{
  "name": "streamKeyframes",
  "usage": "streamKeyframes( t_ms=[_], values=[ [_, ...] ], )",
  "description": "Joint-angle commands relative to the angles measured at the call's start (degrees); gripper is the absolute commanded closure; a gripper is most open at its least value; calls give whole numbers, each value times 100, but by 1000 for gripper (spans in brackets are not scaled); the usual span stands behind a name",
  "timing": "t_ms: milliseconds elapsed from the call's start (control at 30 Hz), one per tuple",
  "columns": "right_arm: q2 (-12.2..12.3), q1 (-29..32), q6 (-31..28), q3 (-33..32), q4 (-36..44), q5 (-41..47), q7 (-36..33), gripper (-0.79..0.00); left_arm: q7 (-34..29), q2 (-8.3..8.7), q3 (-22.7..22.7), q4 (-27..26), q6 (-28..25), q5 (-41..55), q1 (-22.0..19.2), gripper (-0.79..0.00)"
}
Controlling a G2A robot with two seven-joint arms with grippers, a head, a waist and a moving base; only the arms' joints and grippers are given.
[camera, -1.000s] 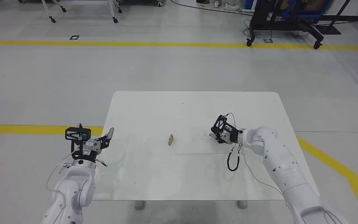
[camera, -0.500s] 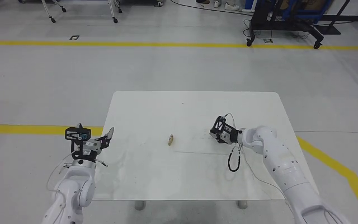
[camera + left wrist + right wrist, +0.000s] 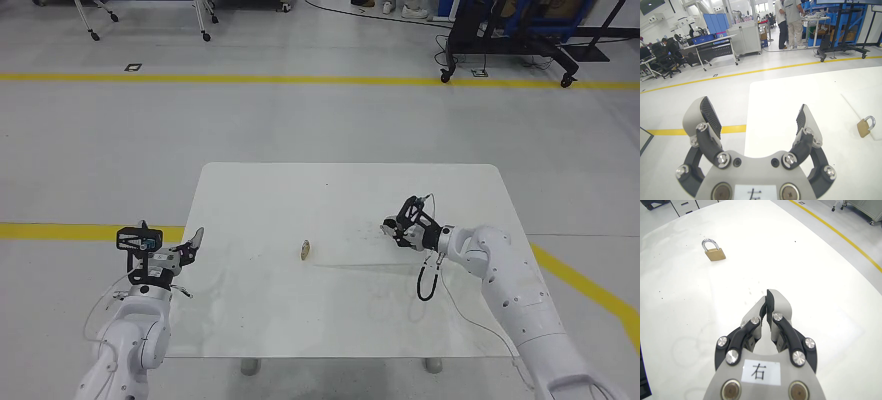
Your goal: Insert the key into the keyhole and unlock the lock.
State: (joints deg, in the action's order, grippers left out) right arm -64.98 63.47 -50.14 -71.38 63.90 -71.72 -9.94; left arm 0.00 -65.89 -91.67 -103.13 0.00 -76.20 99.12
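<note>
Brass lock (image 3: 305, 248) near the table's (image 3: 350, 190) middle, left gripper (image 3: 755, 111) spread wide just off the left edge, right gripper (image 3: 767, 295) pinched closed over the right half, both well apart from the lock

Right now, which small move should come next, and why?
Probably the left gripper should move toward the brass padlock to steady it. This gripper is open at the table edge, and the padlock rests there loose, untouched, shackle closed. The right gripper is shut, apart from it.
</note>
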Motion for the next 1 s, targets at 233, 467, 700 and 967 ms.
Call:
streamKeyframes(
  t_ms=[233, 467, 700, 967],
  values=[
    [0, 0, 0, 3, 3, -7, 0, 0, 0, 0, 0, 0, 0, 0, 0, -785],
    [0, 0, 0, 3, 3, -7, 0, 0, 146, 28, -8, -434, -47, -764, 225, -785],
    [0, 0, 0, 3, 3, -7, 0, 0, -460, 50, 886, -1080, -955, -2296, -66, -785],
    [0, 0, 0, 3, 3, -7, 0, 0, -748, 32, 1233, -1034, -1206, -2503, -307, -785]
  ],
)
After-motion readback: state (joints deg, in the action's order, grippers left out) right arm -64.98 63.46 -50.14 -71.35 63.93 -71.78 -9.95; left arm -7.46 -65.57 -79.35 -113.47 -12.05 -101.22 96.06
